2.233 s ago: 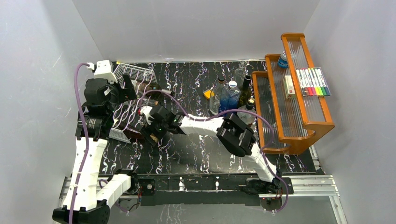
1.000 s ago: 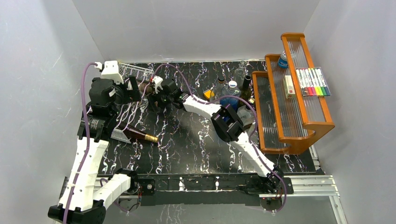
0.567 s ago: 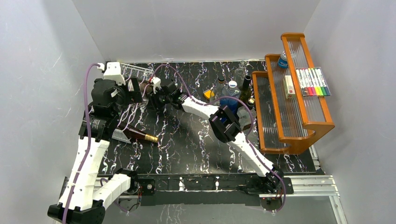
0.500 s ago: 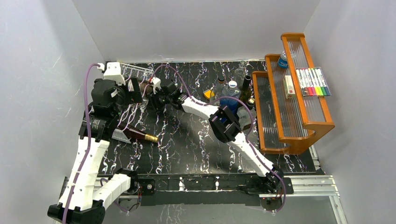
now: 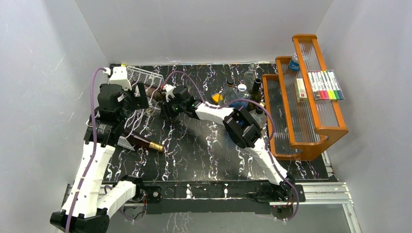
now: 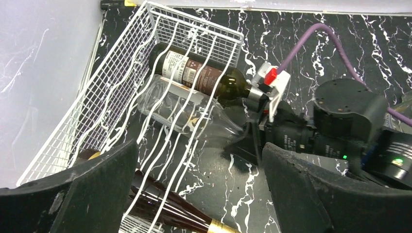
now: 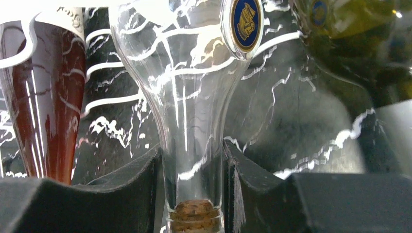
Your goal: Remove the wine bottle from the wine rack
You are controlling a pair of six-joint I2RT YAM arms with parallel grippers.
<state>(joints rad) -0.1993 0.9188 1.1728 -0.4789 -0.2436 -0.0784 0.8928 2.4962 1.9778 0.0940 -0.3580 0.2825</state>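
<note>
Black fingers [image 7: 138, 191] of the right gripper [image 7: 192, 189] were pressed against both sides of the clear bottle's [image 7: 189, 97] neck, just above its cork [image 7: 194, 211], the jaws only as far apart as the glass allowed. That bottle lay on its side in the rack [image 6: 121, 87], its neck pointing out past the rack's open side to the gripper. A round blue and gold badge [image 7: 245, 22] sat on its shoulder. Just beside it on one side lay a green bottle [image 6: 199, 75] with a dark label, and on the other a brown bottle [image 6: 165, 208] with a gold-foiled neck reaching onto the marble table [image 5: 204, 150]. The left gripper [image 6: 199, 150] hung above the rack with its jaws spread wide, holding and touching nothing. From the top view the rack [image 5: 143, 75] stood at the table's far left corner, with the right gripper [image 5: 164, 108] at its edge.
</note>
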